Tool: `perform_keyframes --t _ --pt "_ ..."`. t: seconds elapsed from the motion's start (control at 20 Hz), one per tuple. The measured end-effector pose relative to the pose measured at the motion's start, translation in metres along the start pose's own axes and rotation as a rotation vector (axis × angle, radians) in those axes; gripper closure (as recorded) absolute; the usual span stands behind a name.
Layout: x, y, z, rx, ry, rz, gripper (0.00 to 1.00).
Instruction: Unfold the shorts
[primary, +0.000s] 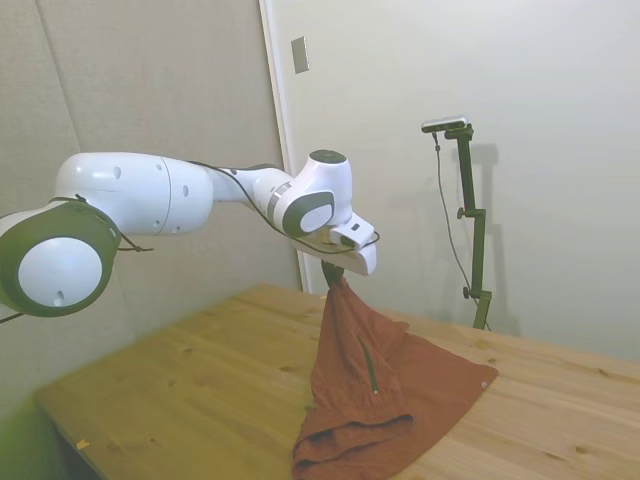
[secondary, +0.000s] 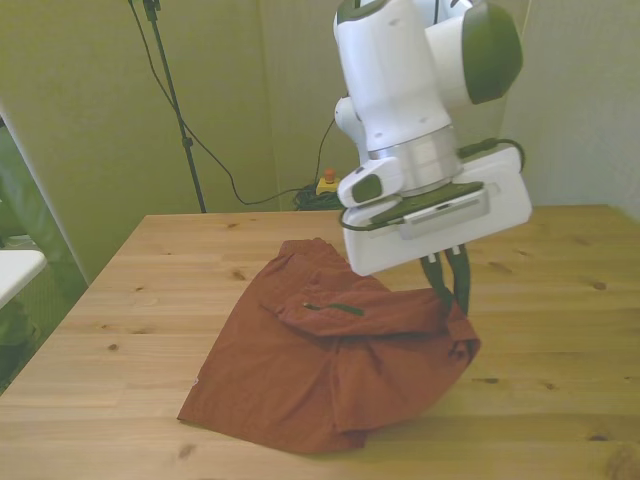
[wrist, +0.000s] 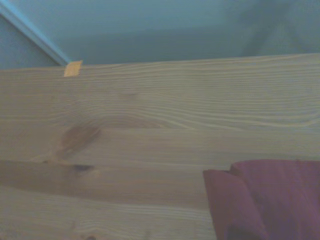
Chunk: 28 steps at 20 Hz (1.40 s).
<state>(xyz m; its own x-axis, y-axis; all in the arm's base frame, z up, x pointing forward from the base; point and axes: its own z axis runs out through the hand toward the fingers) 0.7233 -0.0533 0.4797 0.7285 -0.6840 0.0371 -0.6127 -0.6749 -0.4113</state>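
Above the wooden counter (secondary: 560, 300), the gripper (secondary: 449, 283) is clamped on one edge of the shorts (secondary: 320, 370), lifting that side while the rest drapes onto the counter; soft, limp cloth, best pinched at a hem or corner.

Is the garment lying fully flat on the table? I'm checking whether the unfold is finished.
No: in the side view the gripper holds one corner of the shorts raised above the table.

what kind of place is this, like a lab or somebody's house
Probably a robotics lab: a wooden table against bare walls, cables and an emergency-stop button by the robot's base behind, and the claw lifting rust-red shorts.
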Motion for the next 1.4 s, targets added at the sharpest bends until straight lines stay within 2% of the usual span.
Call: perform_keyframes --t 0.25,0.45,0.5,0.75,1.15,1.4 --pt "-0.034 -0.036 0.021 -0.026 -0.01 -0.043 1.0" --pt "-0.044 -0.043 0.056 -0.061 -0.026 -0.033 1.0" --pt "-0.044 -0.042 0.066 -0.079 -0.028 -0.029 0.0" --pt "-0.036 -0.039 0.097 -0.113 -0.027 -0.006 0.0" --pt "-0.03 -0.047 0.111 -0.124 -0.027 -0.006 0.0" --pt "-0.028 -0.052 0.105 -0.123 -0.011 -0.016 0.0"
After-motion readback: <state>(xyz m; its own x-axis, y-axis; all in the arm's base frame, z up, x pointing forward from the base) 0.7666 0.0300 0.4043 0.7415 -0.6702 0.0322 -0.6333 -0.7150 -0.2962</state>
